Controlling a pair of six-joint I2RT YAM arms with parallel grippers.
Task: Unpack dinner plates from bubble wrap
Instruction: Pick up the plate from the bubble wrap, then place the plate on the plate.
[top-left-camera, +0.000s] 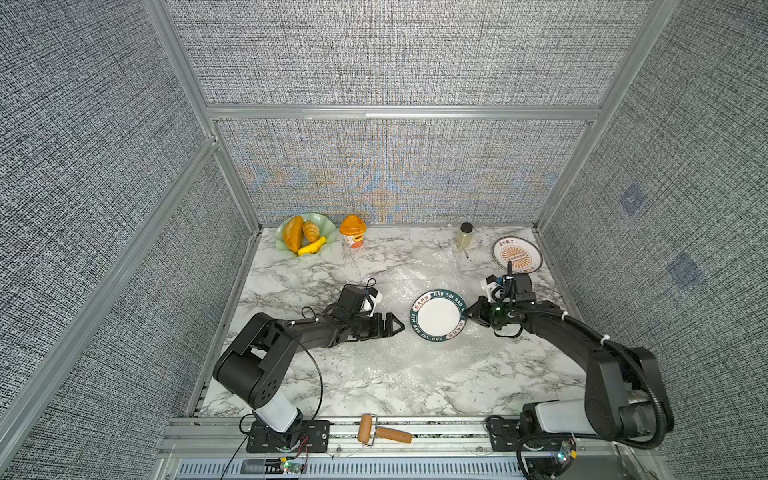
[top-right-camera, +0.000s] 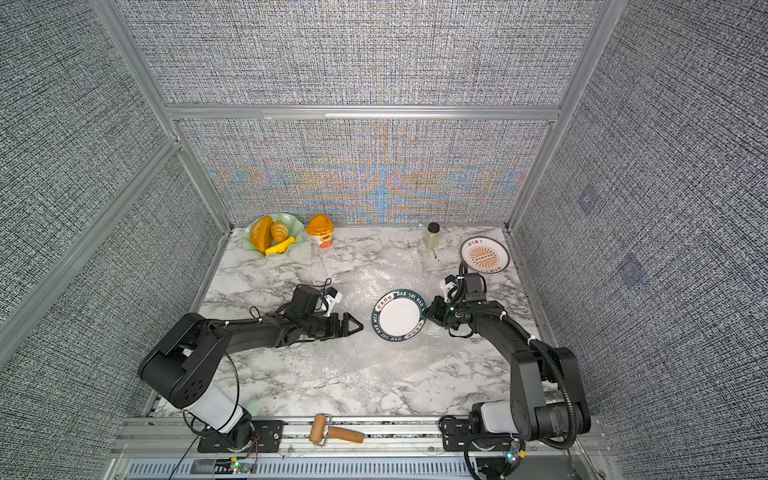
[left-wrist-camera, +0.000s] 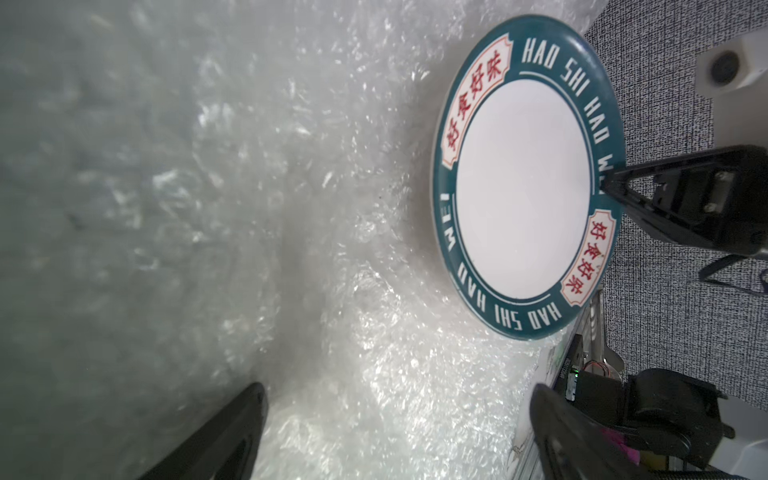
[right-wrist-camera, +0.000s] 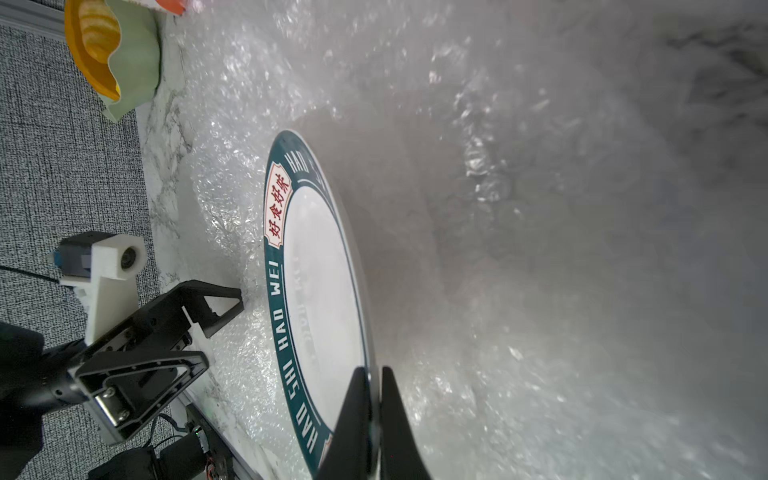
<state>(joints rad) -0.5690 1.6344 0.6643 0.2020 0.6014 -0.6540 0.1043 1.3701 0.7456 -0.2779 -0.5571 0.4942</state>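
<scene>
Right gripper (top-left-camera: 467, 313), black hard plastic, pinches the rim of the round glossy plate (top-left-camera: 438, 318) in both top views. Left gripper (top-left-camera: 399, 326) stands spread just beside the opposite rim, not touching. Plate is over crinkly clear bubble wrap (top-left-camera: 395, 365) on the marble-look table (top-left-camera: 270, 274).

Left wrist view: teal lettered band (left-wrist-camera: 590, 120) w/ plain white centre.

Right wrist view: two thin fingers (right-wrist-camera: 353, 415) press the plate (right-wrist-camera: 320, 291) edge, one on each face.
</scene>
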